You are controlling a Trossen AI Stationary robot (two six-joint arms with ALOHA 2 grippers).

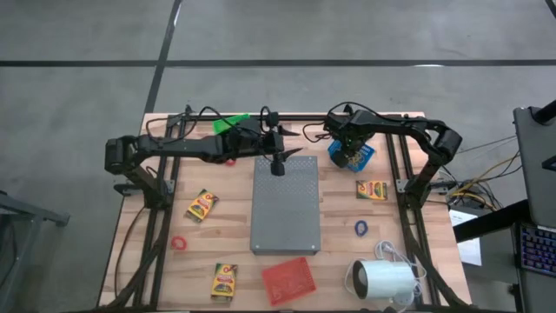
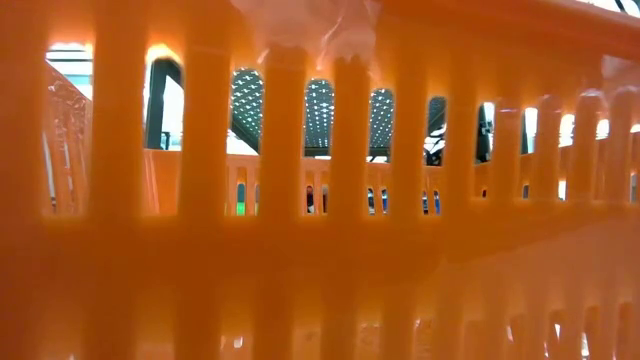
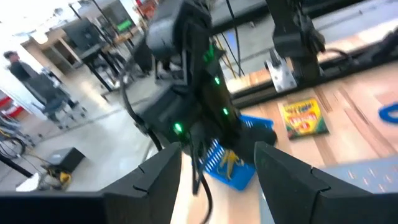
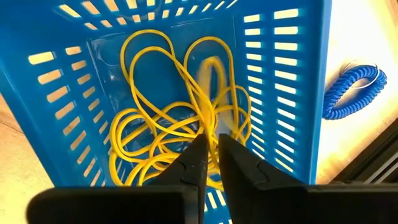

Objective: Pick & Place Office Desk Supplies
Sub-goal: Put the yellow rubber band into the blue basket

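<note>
A wooden surface (image 1: 382, 217) was seen from straight above, with two dark arms reaching in from its left and right sides. The right gripper (image 4: 211, 146) hung directly over a small blue slotted basket (image 4: 286, 81) near the far right of the surface. Its wrist view looked down into that basket, where a tangle of thin yellow rubber bands (image 4: 155, 130) lay on the bottom. The two dark fingers (image 4: 194, 163) stood just slightly apart, a narrow gap between the tips, with one loop of band blurred just beyond them; whether any band was pinched could not be told. A coiled blue ring (image 4: 351, 90) lay on the surface just outside the basket.

The left gripper (image 1: 276, 165) hovered over the far edge of a grey perforated slab (image 1: 287, 209) in the middle of the surface, its fingers (image 3: 158, 177) spread wide and holding nothing.

Three yellow crayon boxes lay flat: one (image 1: 202, 205) left of the slab, one (image 1: 224, 280) near the front left, one (image 1: 372, 189) right of the slab. A red ring (image 1: 179, 243) lay at the left, a blue ring (image 1: 360, 228) at the right. A red slotted basket (image 1: 289, 280) and a white cylinder (image 1: 384, 280) sat at the front. The low view was filled by an orange slotted wall (image 2: 320, 250).
</note>
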